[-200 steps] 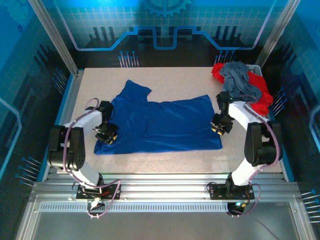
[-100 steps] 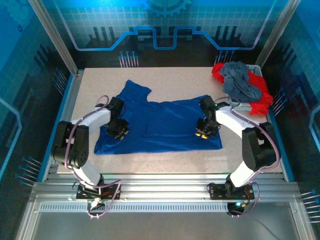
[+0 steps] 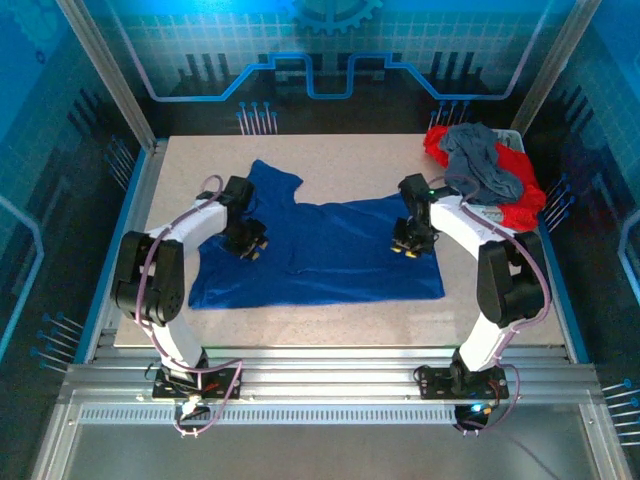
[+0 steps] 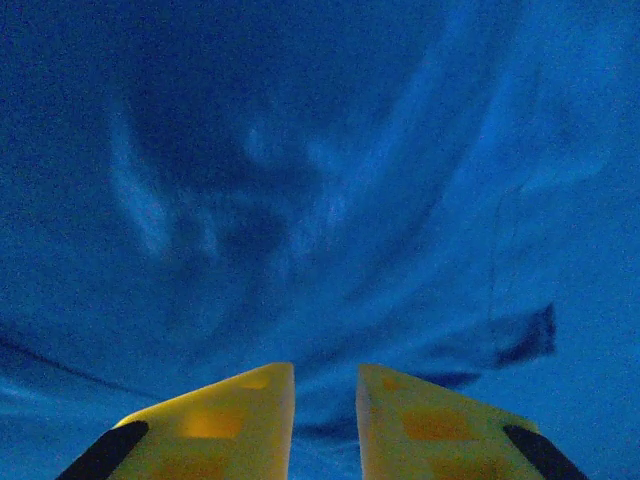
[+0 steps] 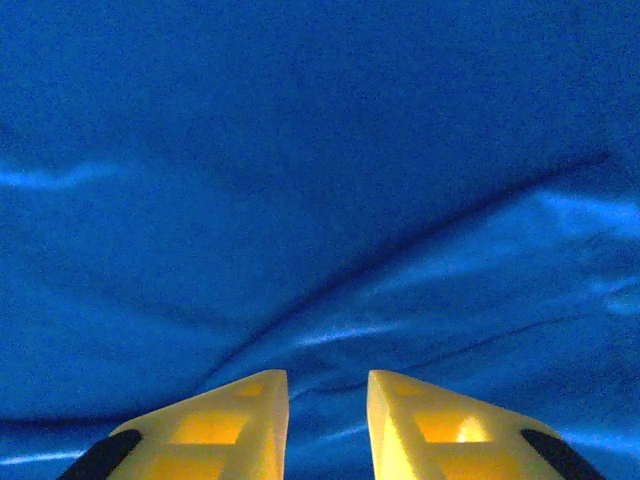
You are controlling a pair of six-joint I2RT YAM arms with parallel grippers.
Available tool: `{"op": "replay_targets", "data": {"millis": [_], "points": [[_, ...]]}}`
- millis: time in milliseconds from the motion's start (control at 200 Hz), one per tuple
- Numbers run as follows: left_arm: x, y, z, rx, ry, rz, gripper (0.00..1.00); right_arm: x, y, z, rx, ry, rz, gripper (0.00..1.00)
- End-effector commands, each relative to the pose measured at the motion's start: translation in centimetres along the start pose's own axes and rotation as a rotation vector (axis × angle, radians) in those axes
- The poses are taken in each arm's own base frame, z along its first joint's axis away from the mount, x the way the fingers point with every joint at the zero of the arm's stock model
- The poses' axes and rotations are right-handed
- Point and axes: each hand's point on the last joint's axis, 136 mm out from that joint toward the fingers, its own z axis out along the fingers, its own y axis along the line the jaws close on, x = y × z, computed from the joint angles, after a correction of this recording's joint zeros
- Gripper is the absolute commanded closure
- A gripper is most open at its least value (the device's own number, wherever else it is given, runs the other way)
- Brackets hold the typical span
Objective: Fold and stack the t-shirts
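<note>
Speckled beige table point(image 3: 350, 165) in blue-lit booth point(image 3: 330, 40), royal-blue t-shirt point(image 3: 330, 250) flat, both arms' jaws slightly apart.

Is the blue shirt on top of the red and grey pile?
No, the blue shirt lies spread flat, apart from the pile in the corner.

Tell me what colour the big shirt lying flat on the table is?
The big shirt is royal blue, clearest in the top external view.
</note>
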Motion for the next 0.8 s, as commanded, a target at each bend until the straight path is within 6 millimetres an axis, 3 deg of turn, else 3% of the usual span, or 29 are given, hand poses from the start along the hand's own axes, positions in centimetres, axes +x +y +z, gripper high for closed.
{"op": "replay_targets", "data": {"millis": [0, 140, 295, 515, 795], "points": [[3.8, -0.6, -0.4, 0.029, 0.078, 0.026, 0.77, -5.0, 0.3, -1.8, 0.013, -0.118, -0.041, 0.68], [8.5, -0.6, -0.8, 0.019, 0.133, 0.15, 0.77, -10.9, 0.9, -2.3, -0.001, -0.18, -0.038, 0.62], [11.7, 2.3, 0.2, -0.031, 0.187, 0.199, 0.78, -15.3, 1.8, -0.9, 0.019, -0.173, -0.067, 0.58], [11.1, 5.3, 1.6, -0.075, 0.166, 0.16, 0.8, -17.8, 1.6, 2.7, 0.045, -0.117, -0.086, 0.57], [9.0, 5.7, 1.8, -0.097, 0.119, 0.13, 0.82, -20.1, 0.2, 4.7, 0.06, -0.098, -0.076, 0.56]]}}
